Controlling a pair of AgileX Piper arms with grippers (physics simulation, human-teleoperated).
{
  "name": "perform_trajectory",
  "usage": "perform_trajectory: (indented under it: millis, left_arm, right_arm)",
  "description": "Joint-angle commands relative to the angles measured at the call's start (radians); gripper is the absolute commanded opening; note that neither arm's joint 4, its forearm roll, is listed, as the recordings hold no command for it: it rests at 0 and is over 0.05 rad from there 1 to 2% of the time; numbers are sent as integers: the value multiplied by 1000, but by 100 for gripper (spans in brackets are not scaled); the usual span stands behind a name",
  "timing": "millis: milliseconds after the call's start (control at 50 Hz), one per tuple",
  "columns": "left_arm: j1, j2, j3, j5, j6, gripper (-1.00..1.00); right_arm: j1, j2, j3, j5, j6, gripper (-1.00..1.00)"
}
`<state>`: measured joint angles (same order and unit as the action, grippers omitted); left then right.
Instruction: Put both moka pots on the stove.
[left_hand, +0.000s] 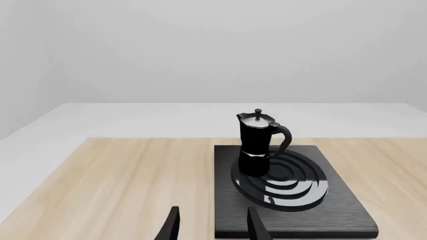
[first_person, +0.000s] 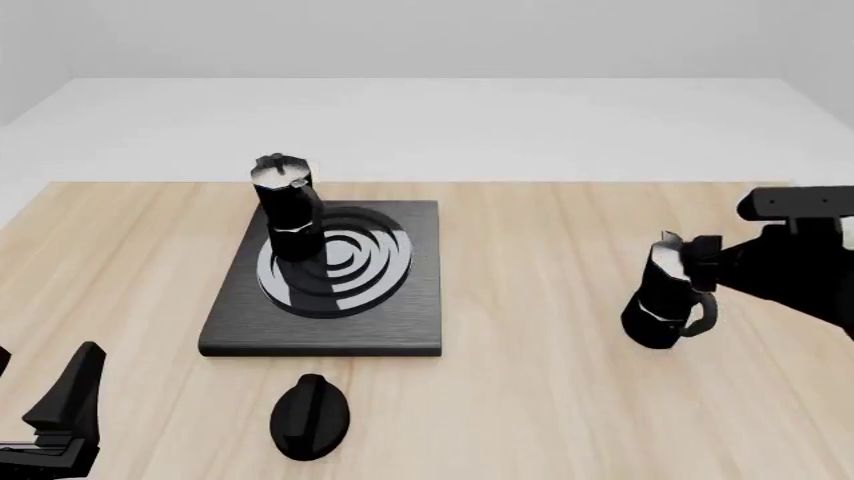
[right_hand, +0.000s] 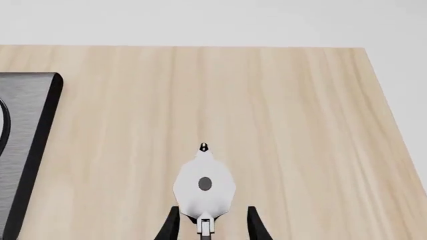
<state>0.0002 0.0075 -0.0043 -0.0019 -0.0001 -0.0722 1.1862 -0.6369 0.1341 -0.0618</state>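
Oval knob lies before the stove. Left gripper spread, empty; right gripper straddles second moka pot (grip unconfirmed); first moka pot on burner.

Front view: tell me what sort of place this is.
Likely a simulated kitchen-style tabletop: a pale wooden table in a bare white room carries a black stove, two moka pots and a knob.

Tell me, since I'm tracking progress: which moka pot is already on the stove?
The left moka pot, standing upright on the stove at its burner rings. The other moka pot is off to the right, between the right gripper fingers.
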Motion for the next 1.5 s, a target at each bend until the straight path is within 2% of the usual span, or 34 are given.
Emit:
perform_trajectory:
  millis: [20, 1440, 1500]
  left_arm:
    - [0, 0, 0, 0, 0, 100]
    - [0, 0, 0, 0, 0, 100]
    - [0, 0, 0, 0, 0, 100]
  right_arm:
    - [4, 32, 29, -31, 7, 100]
    - [15, 148, 132, -164, 41, 100]
    - [13, 141, 135, -173, 20, 100]
